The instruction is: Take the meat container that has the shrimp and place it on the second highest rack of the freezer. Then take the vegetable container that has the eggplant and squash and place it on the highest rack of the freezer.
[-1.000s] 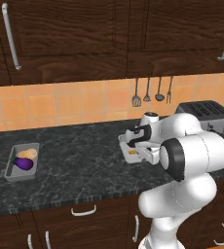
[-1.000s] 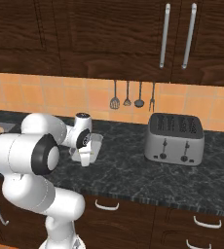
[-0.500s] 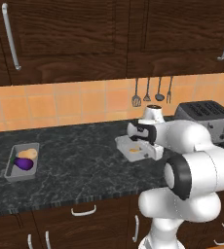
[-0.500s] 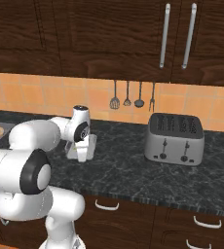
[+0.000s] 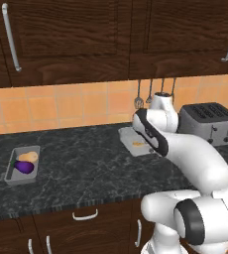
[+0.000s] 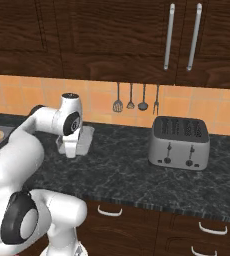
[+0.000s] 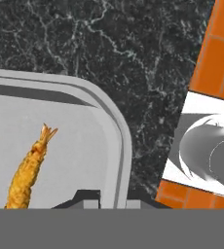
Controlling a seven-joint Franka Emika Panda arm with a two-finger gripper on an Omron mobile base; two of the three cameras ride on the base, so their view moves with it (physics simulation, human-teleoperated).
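Observation:
The meat container (image 7: 120, 146) is a shallow grey tray lifted just above the dark counter, with the orange shrimp (image 7: 28, 170) lying in it. My gripper (image 7: 109, 204) points down over the tray's right rim, one fingertip on each side, shut on the rim. In the right base view the gripper (image 6: 71, 152) meets the tray's (image 6: 85, 138) near edge. From the left base side my arm crosses this tray (image 5: 131, 140) and shrimp (image 5: 137, 144). The vegetable container (image 5: 12, 171) sits far left, holding the purple eggplant (image 5: 24, 167) and tan squash (image 5: 29, 157). The freezer and its racks are out of view.
A silver toaster (image 5: 208, 124) (image 6: 179, 142) stands on the counter right of the tray. Utensils (image 6: 137, 97) hang on the orange tiled wall behind. Dark wood cabinets run above and below the counter (image 5: 86, 163).
My arm has swung so the elbow has drawn back towards my base and the hand stands more upright above the tray's rim. The fingers have closed a little. The meat tray has moved up with my gripper; the vegetable tray stays put.

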